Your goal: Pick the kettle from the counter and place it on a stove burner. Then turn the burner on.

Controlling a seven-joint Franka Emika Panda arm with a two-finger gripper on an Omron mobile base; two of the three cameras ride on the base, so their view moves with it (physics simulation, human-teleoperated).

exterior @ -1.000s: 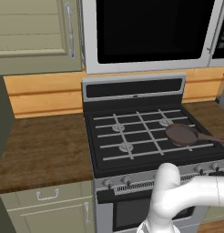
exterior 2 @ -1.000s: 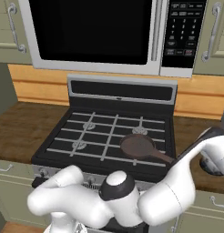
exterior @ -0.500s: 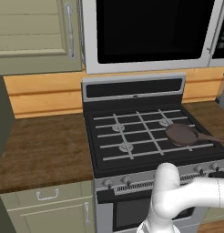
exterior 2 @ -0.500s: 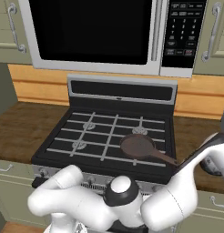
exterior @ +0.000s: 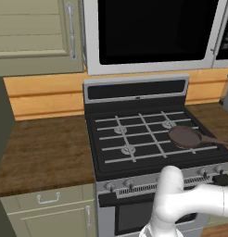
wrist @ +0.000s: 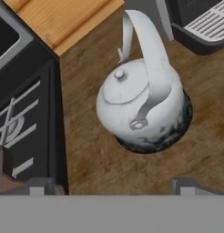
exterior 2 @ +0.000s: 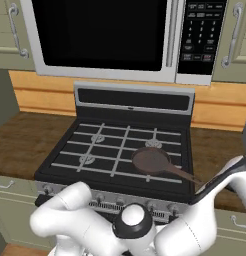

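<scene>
Since a second ago your arm has come down a little: in the left base view the white forearm has barely changed, and in the right base view the elbow link sits lower. The stove and everything on it have stayed put.

Nearest to you in the hand view, the gripper (wrist: 109, 185) hangs over the counter (wrist: 95, 159), its two grey finger tips spread well apart at the bottom of the frame, with nothing between them. Just beyond them the kettle (wrist: 142, 107) stands upright on the dark wood-grain top, glossy white, its small knobbed lid facing the camera and its arched handle (wrist: 148, 50) raised over it. It is clear of both fingers. To its left runs the black edge of the cooktop (wrist: 22, 113) with light-grey grate bars. Past the kettle lies the light wood backsplash (wrist: 63, 18), and at the far corner a dark appliance with a slatted grey tray (wrist: 205, 22).

From the base cameras, you see the range's knob row (exterior: 134, 185) in front, then the black cooktop with four burners. A dark brown frying pan (exterior 2: 151, 161) sits on the front right burner, its handle pointing right and toward you. The near left stove burner (exterior: 128, 149) is bare. Behind stands the microwave (exterior 2: 100, 35), with pale green cabinets (exterior: 37, 32) alongside it.
</scene>
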